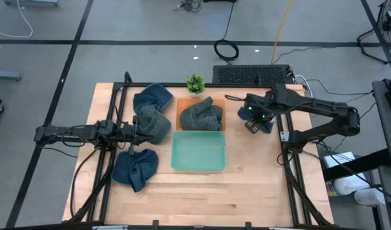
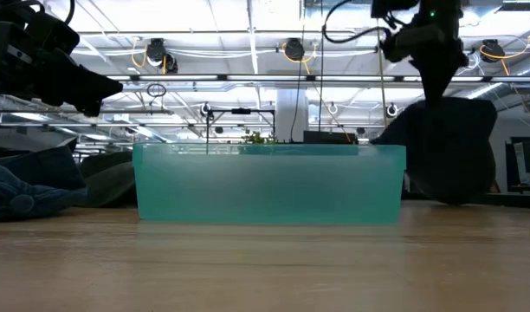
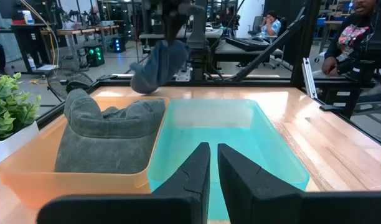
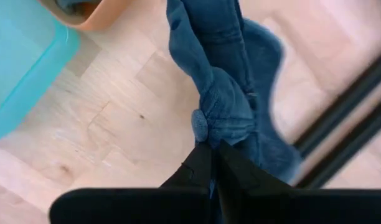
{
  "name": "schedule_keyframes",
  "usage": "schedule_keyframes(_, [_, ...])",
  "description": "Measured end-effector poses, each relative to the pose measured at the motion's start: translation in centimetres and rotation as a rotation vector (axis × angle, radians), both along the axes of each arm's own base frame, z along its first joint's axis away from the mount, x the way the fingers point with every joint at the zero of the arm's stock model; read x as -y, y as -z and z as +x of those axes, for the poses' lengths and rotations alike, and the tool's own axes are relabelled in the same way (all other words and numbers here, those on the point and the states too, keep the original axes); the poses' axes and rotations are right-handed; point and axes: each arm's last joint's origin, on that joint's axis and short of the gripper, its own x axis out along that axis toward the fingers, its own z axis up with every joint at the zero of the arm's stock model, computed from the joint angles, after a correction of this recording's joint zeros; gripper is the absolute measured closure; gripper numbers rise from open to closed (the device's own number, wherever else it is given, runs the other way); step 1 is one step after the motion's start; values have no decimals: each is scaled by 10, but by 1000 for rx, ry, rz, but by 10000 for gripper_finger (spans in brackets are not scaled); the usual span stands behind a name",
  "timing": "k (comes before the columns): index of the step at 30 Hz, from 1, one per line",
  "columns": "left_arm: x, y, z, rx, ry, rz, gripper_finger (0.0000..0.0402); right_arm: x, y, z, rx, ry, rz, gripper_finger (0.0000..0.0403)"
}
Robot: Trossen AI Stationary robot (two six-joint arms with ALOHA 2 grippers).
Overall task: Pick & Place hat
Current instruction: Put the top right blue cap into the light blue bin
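Note:
My right gripper (image 4: 210, 155) is shut on a blue hat (image 4: 223, 93) and stands to the right of the orange bin (image 1: 181, 105). The hat hangs dark below it in the low view (image 2: 447, 147). The orange bin holds a grey hat (image 3: 106, 134). In front of it stands a teal bin (image 1: 199, 151). My left gripper (image 3: 213, 165) is shut and holds nothing. It hovers over a grey-green hat (image 1: 156, 124) on the table's left side. Two more blue hats lie there, one far (image 1: 154, 97) and one near (image 1: 135, 167). My right gripper pinches a bunched fold of the blue hat (image 4: 210, 132) between its two fingers, coming from above and pointing down. The hat hangs below the fingers in loose folds. Whether its lower end (image 2: 455, 198) touches the table, I cannot tell.
A small potted plant (image 1: 195, 83) stands at the table's far edge behind the orange bin. Black frame rails (image 1: 291, 169) run along the table's left and right sides. Bare wood (image 1: 246, 191) lies near and right of the teal bin. People sit in the room beyond.

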Motion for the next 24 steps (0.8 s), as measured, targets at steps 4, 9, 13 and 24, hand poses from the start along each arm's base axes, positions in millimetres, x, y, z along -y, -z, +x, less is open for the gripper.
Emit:
schedule_keyframes(4, [0,0,0,0,0,0,364,-1,-22,-7,-21,19,-39,403])
schedule_keyframes(9, [0,0,0,0,0,0,364,-3,-48,-12,25,25,-29,403])
schedule_keyframes(13, [0,0,0,-1,0,0,364,-5,-65,-11,117,25,25,403])
schedule_keyframes(24, [0,0,0,0,0,0,364,-10,-106,-17,322,90,114,403])
